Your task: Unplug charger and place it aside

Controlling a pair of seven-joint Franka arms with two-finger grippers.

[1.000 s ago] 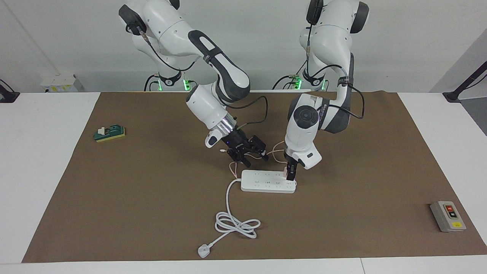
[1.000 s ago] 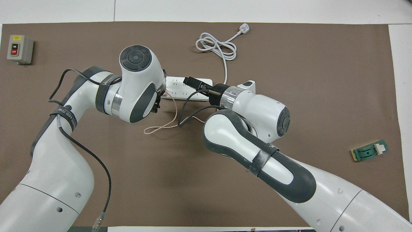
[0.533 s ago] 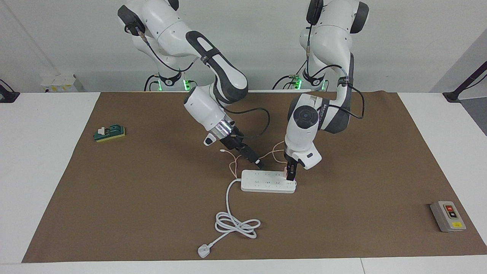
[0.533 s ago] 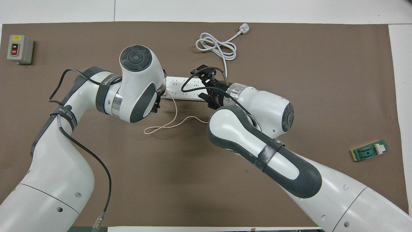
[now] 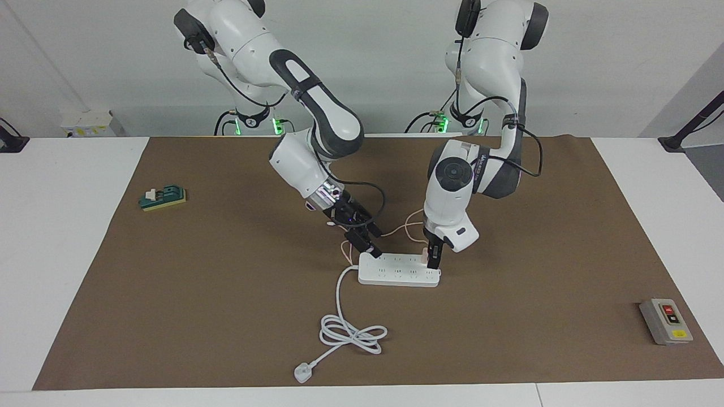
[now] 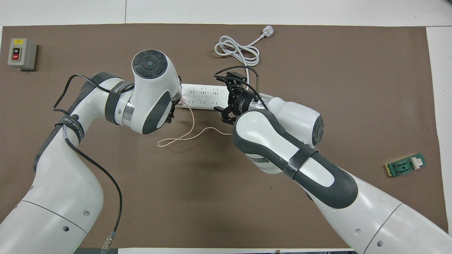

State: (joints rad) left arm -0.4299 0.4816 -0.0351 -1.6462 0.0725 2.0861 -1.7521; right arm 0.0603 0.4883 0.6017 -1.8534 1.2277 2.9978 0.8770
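1. Left gripper (image 5: 433,259): fingers point straight down at the end of the power strip (image 5: 399,270) toward the left arm's end of the table. Jaws stand spread on either side of the charger (image 5: 423,258), the small pink cube plugged into that end of the strip; whether the fingers press on it cannot be told. The wrist is vertical above it, the forearm bends back up to an elbow over the mat, and the round cap of the wrist housing faces the facing camera. In the overhead view this housing covers the gripper and the charger.

2. Right gripper (image 5: 369,249): tilted steeply down, its tip at the strip's end toward the right arm's end of the table; whether it touches the top face, or how far above it is, cannot be told. Its jaws are spread wide open. The forearm slants down from a raised elbow nearer the robots than the strip.

3. Charger cable (image 6: 192,130): thin, pink, runs from the charger in a loose curve on the brown mat (image 5: 226,316), nearer the robots than the strip.

4. Strip's white cord (image 5: 350,333): coiled farther from the robots than the strip, ending in a white plug (image 5: 303,372).

5. Grey switch box (image 5: 666,321): well apart from the strip, toward the left arm's end.

6. Green block (image 5: 163,197): well apart from the strip, toward the right arm's end.
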